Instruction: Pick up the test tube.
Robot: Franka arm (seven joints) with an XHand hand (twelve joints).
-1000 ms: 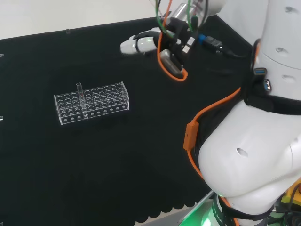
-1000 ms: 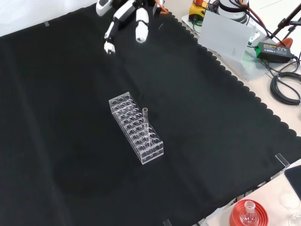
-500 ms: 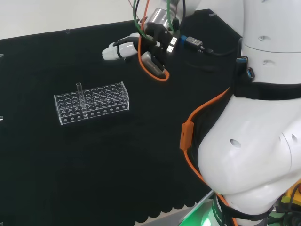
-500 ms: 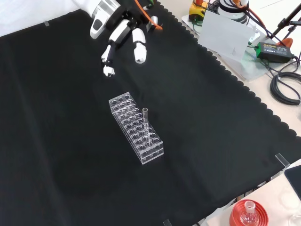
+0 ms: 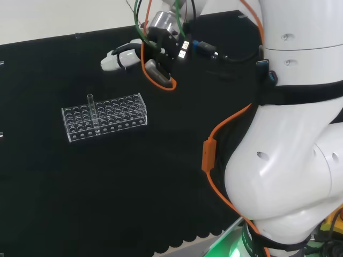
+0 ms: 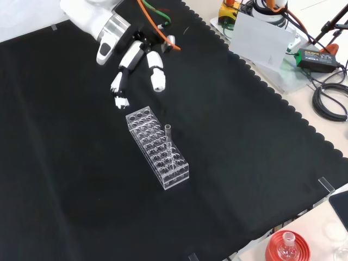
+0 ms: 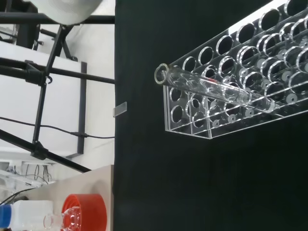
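Observation:
A clear test tube (image 5: 91,108) (image 6: 168,136) (image 7: 202,85) stands upright in a clear plastic rack (image 5: 104,123) (image 6: 157,148) (image 7: 240,82) on the black cloth. In the head view the hand (image 5: 122,55) hovers up and to the right of the rack, apart from it. In the front view the hand (image 6: 136,68) hangs just beyond the rack's far end, its fingers partly bent and spread, holding nothing. The tube sits near the rack's other end, away from the hand.
A red ribbed stand with a small flask (image 6: 287,247) (image 7: 79,214) sits off the cloth's near right corner in the front view. Cables and a power brick (image 6: 315,57) lie on the bench at the right. The arm's white links (image 5: 289,139) stand at the head view's right.
The hand has travelled toward the rack: leftward in the head view, downward and nearer in the front view. Its fingers stay partly bent. The tube and rack have not moved.

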